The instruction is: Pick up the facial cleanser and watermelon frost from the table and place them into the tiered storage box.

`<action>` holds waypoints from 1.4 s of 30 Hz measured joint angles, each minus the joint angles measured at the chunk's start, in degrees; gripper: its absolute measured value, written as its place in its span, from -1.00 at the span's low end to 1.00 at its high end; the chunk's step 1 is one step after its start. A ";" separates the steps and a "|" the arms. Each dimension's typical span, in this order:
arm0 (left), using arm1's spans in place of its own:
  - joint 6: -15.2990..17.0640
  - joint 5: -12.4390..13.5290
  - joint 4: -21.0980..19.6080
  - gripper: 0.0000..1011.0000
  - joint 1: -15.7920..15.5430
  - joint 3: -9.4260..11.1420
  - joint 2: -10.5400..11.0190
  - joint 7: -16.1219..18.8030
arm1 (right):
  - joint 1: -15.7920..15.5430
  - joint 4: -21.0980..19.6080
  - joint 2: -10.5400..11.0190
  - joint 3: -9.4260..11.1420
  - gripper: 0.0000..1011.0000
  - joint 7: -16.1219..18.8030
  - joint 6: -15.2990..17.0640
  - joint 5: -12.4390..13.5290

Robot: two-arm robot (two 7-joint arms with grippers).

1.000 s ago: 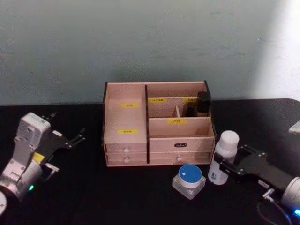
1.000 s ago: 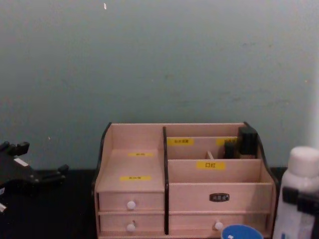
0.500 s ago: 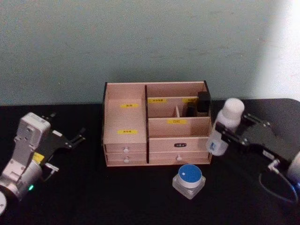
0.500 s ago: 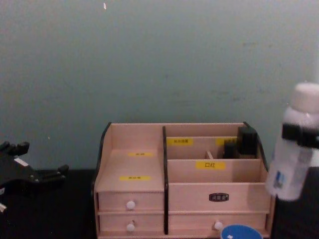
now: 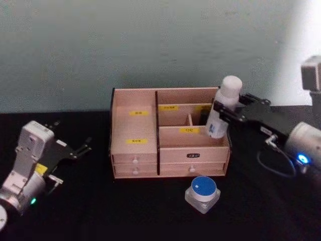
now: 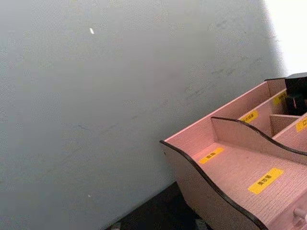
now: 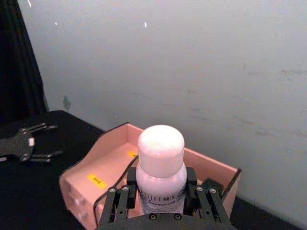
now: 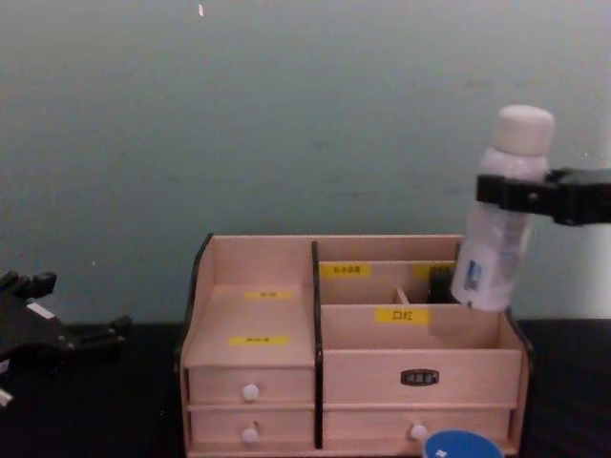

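My right gripper (image 5: 224, 107) is shut on the facial cleanser (image 5: 226, 100), a tall white bottle with a rounded cap. The bottle (image 8: 500, 229) hangs slightly tilted in the air over the right rear end of the tiered storage box (image 8: 253, 355), its base below the box's top edge. From the right wrist, the bottle (image 7: 161, 165) stands between the fingers (image 7: 120, 197). The watermelon frost (image 5: 202, 191), a squat jar with a blue lid, sits on the black table just in front of the box (image 5: 134, 150). My left gripper (image 5: 86, 144) rests open, left of the box.
Dark items (image 8: 441, 283) stand in the box's rear right compartment, close behind the bottle. The box's left compartment (image 6: 240, 167) holds nothing. A grey-green wall (image 5: 150, 45) rises right behind the box. The black table (image 5: 125, 211) lies bare in front and to the left.
The right gripper has lifted the bottle off the table beside the box and carried it up and leftward to above the box's right end. The left arm and the jar have not moved.
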 joint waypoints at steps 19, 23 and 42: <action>0.00 0.00 0.00 0.98 0.00 0.00 0.00 0.00 | 14.36 15.40 -6.52 -6.53 0.17 2.98 1.52 -1.03; 0.00 0.00 0.00 0.98 0.00 0.01 0.00 0.00 | 16.26 18.11 -7.76 -7.43 0.17 3.24 1.61 -1.05; 0.00 0.00 0.00 0.98 0.00 0.00 0.00 0.00 | 21.35 27.25 -11.64 -9.81 0.17 4.55 0.63 -1.90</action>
